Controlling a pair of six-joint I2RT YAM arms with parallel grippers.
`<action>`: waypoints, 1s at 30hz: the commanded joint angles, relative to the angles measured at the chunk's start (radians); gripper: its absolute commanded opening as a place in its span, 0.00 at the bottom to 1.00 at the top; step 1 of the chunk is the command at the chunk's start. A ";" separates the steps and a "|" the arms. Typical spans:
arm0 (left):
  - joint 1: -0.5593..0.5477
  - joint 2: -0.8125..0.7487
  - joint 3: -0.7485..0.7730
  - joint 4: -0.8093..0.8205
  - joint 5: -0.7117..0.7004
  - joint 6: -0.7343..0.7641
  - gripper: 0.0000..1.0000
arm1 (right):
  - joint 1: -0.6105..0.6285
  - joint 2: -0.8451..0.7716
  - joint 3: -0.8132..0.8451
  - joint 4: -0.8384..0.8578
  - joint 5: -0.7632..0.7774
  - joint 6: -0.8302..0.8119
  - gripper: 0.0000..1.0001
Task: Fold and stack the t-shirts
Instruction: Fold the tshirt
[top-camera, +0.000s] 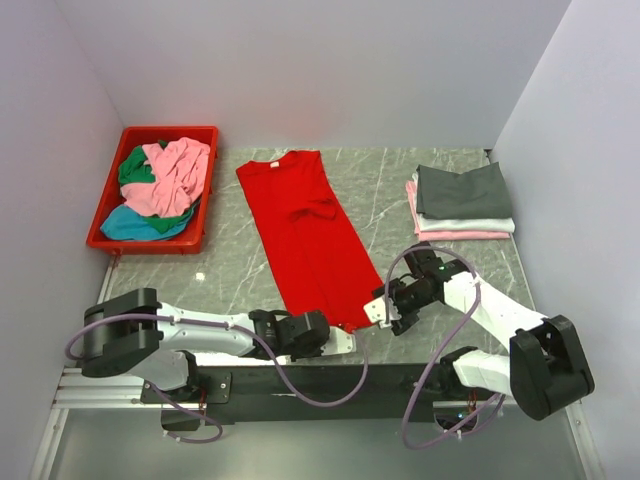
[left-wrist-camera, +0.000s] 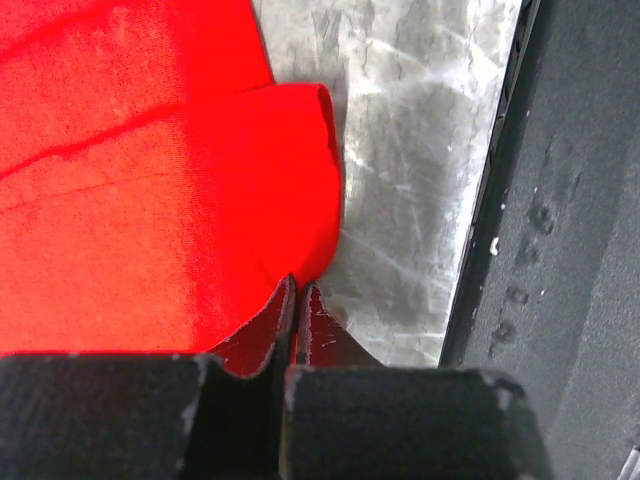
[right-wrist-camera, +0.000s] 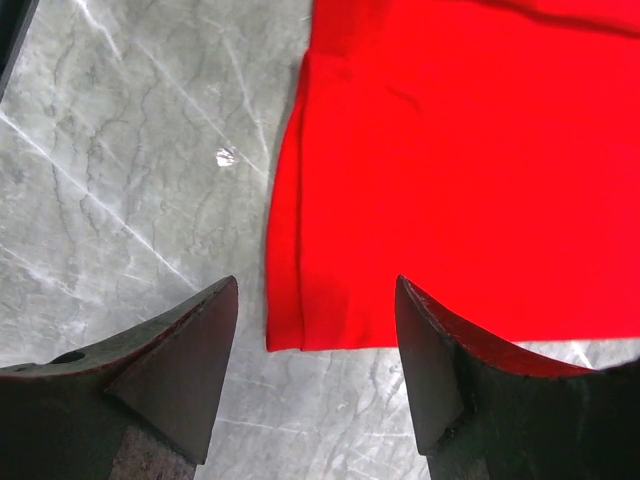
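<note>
A large bright red t-shirt (top-camera: 310, 235) lies lengthwise on the marble table, folded narrow, collar at the far end and hem near me. My left gripper (top-camera: 350, 338) is at the near hem corner. In the left wrist view it (left-wrist-camera: 298, 288) is shut, with a thin edge of the red cloth (left-wrist-camera: 150, 200) pinched between the jaws. My right gripper (top-camera: 384, 312) is open just right of the hem. In the right wrist view it (right-wrist-camera: 316, 290) straddles the shirt's hem corner (right-wrist-camera: 300, 325) without touching it. A folded stack stands at the far right: dark grey (top-camera: 465, 190) over white over pink (top-camera: 460, 234).
A red plastic bin (top-camera: 108, 238) at the far left holds loose pink (top-camera: 175, 175), green (top-camera: 135, 168) and teal (top-camera: 135, 225) tees. The table's near edge and black rail (left-wrist-camera: 560, 250) lie right beside the left gripper. White walls close in on three sides.
</note>
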 joint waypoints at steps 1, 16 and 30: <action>0.008 -0.032 -0.030 -0.043 0.017 0.016 0.01 | 0.035 0.019 -0.012 0.048 0.056 0.005 0.70; 0.018 -0.110 -0.047 -0.037 0.085 0.035 0.00 | 0.216 0.102 -0.042 0.188 0.226 0.212 0.32; 0.263 -0.250 -0.015 0.013 0.186 0.154 0.01 | 0.123 0.145 0.278 0.008 0.037 0.380 0.00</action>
